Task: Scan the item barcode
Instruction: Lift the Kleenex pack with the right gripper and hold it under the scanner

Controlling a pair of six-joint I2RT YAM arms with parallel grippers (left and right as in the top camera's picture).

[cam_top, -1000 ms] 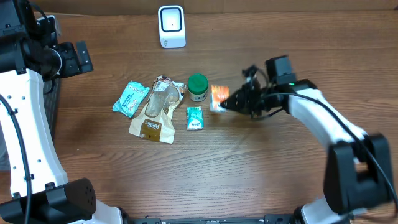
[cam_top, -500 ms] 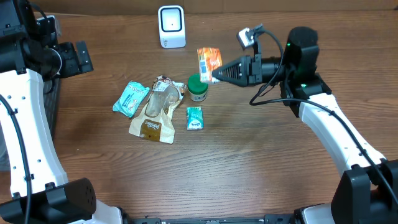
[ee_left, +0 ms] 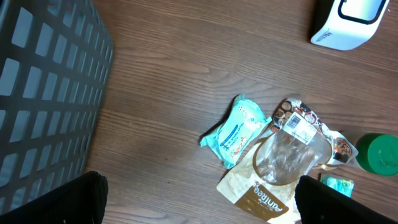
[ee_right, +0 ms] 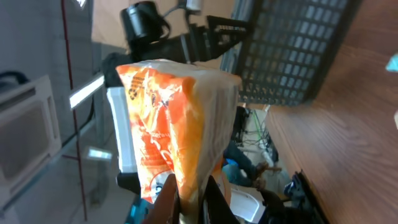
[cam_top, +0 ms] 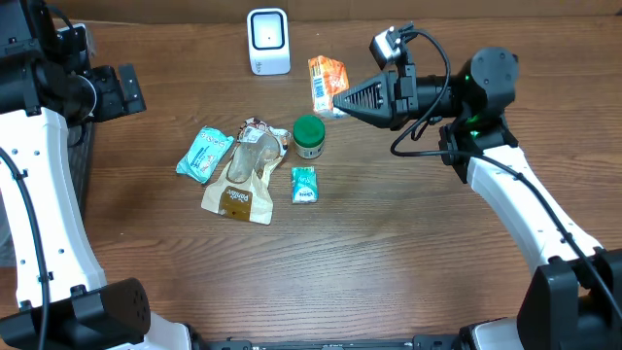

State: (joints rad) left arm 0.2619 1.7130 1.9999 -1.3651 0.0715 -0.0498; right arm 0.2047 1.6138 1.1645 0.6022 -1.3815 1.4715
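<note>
So how do you hold a crinkly packet for a scan?

Right fingers [cam_top: 352,97] are pinched shut on one edge of the orange packet [cam_top: 327,83]. It's up off the worktop [cam_top: 408,262] at the far side, just right of the white scanner [cam_top: 268,41]. Left fingers [ee_left: 74,202] are spread wide with nothing in them, way over on the far left by the black basket [ee_left: 43,93].

My guess on handling: it's light, soft film with a puffy middle, so weight isn't the issue, floppiness is. In the right wrist view the packet bulges out above the pinch. Held by one edge it'll likely sag or twist when swung, and glossy film can slide out of a thin pinch. I'd take the flat sealed edge, not the puffed belly, and stay clear of the pale patch, since that's probably the barcode. Squeezing harder probably just crushes what's inside. I can't tell if the code faces the scanner.
</note>
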